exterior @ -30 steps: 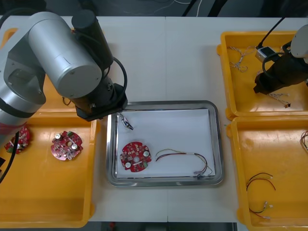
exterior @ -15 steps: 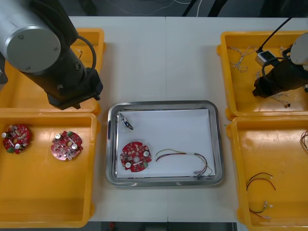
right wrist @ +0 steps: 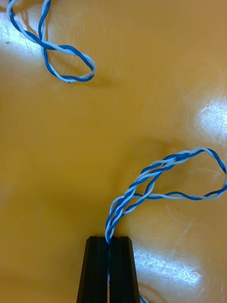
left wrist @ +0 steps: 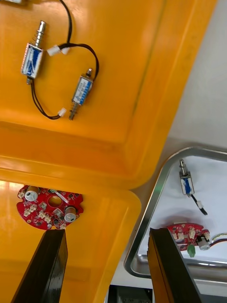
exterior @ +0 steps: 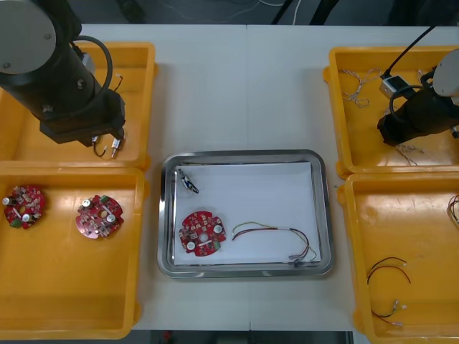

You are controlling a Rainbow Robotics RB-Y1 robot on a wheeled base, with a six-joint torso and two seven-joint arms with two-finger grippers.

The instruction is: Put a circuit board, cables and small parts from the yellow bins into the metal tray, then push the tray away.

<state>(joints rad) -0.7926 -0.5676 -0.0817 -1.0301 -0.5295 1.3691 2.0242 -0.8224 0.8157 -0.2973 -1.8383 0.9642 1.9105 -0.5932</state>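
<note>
Yellow bins flank a light bench (exterior: 244, 79), seen from above. Nearest, the near-left bin (exterior: 64, 287) holds two round red circuit boards (exterior: 99, 216), and the near-right bin (exterior: 416, 229) holds red and black cables (exterior: 387, 266). Between them sits the metal tray (exterior: 326, 215), white inside. It already holds a red circuit board (exterior: 203, 233), a red and yellow cable (exterior: 276, 235) and one small metal part (exterior: 188, 181), each lying apart.

Farther off, the left arm (exterior: 68, 93) hangs over the far-left bin (exterior: 140, 79). The left jaws are spread and empty, near small metal parts with black leads (left wrist: 82, 92). The right arm (exterior: 416, 118) is low in the far-right bin (exterior: 358, 143), and the right jaws are clenched on a twisted blue and white cable (right wrist: 146, 184) — likely the tray's next item.

Bin walls stand close to both tray sides — bare bench beyond its far rim looks like the open way to push.
</note>
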